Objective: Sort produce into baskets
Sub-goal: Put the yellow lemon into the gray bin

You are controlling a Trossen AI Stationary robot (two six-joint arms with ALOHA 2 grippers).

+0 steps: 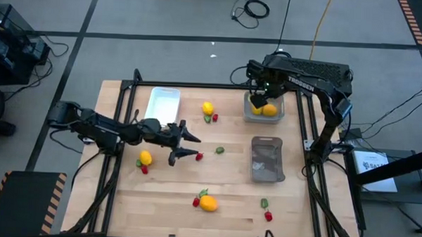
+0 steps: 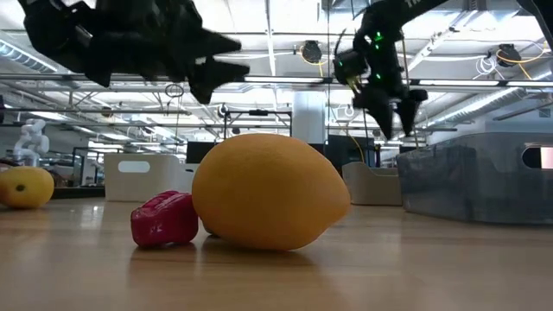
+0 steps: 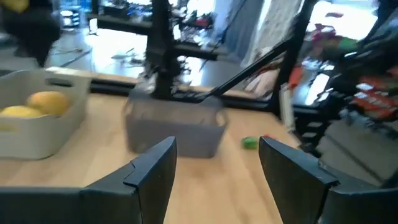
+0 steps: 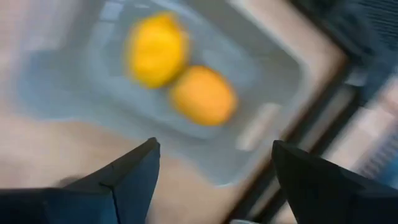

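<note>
Wooden table [image 1: 166,194], two lemons [image 4: 180,74] below right fingers [image 4: 134,171] — parted.

Robotics lab or workshop

Grey floor with trailing cables [image 1: 260,8] at the frame's top, hazard-striped tape [image 1: 410,14] upper right, exposed ceiling ducts [image 2: 259,82] behind the wooden table [image 1: 229,189].

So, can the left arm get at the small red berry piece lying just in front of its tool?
Probably yes. The left tool is open, and the small red berry piece lies on bare wooden table just beyond its fingertips, with nothing between them.
</note>
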